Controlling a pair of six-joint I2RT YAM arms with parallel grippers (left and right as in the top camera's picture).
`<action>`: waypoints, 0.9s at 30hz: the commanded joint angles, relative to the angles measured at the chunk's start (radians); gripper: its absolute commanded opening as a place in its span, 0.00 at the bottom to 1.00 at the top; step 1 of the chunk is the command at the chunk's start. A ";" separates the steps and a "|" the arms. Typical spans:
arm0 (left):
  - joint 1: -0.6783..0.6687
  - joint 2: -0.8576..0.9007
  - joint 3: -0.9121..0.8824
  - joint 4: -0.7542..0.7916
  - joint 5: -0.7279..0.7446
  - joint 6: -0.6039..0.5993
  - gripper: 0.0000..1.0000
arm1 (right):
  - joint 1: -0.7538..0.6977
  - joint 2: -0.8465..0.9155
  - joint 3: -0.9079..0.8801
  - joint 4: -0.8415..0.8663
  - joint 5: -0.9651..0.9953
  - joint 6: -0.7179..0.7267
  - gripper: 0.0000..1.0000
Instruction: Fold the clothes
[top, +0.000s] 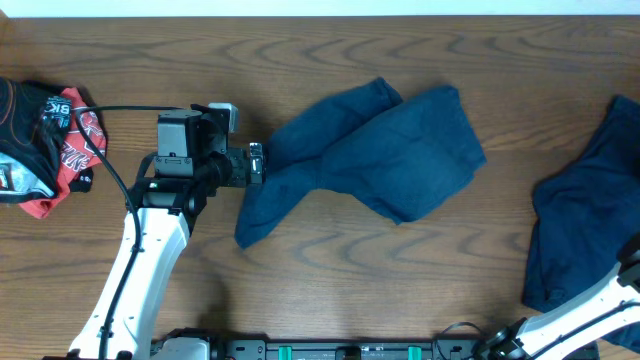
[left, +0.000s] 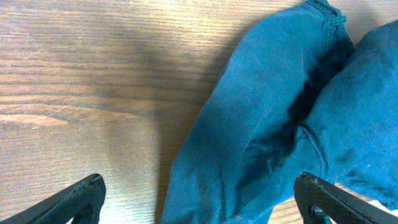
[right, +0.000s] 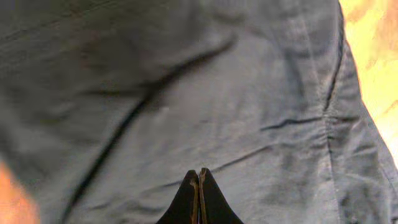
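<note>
The left claw (top: 256, 163) is released, jaws spread wide, right at the edge of the middle garment (top: 372, 150) — the cloth runs ahead of it, its long axis slanting across. The right claw (right: 199, 177), clenched, sits over the second garment (top: 585, 215), well apart.

Top-down overhead; both wrist views close above the clothes (top: 380, 150).

A crumpled red, black and white garment (top: 45, 140) lies at the left edge of the wooden table (top: 330, 275)
</note>
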 joint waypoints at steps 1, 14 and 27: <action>0.003 0.006 0.009 0.006 -0.010 -0.001 0.98 | 0.059 0.000 0.035 -0.075 -0.009 0.016 0.01; 0.003 0.006 0.009 0.011 -0.009 -0.001 0.98 | 0.326 0.000 -0.019 -0.309 -0.264 -0.043 0.01; 0.004 0.006 0.009 0.009 -0.010 -0.001 0.98 | 0.458 0.000 -0.299 -0.145 -0.282 0.146 0.01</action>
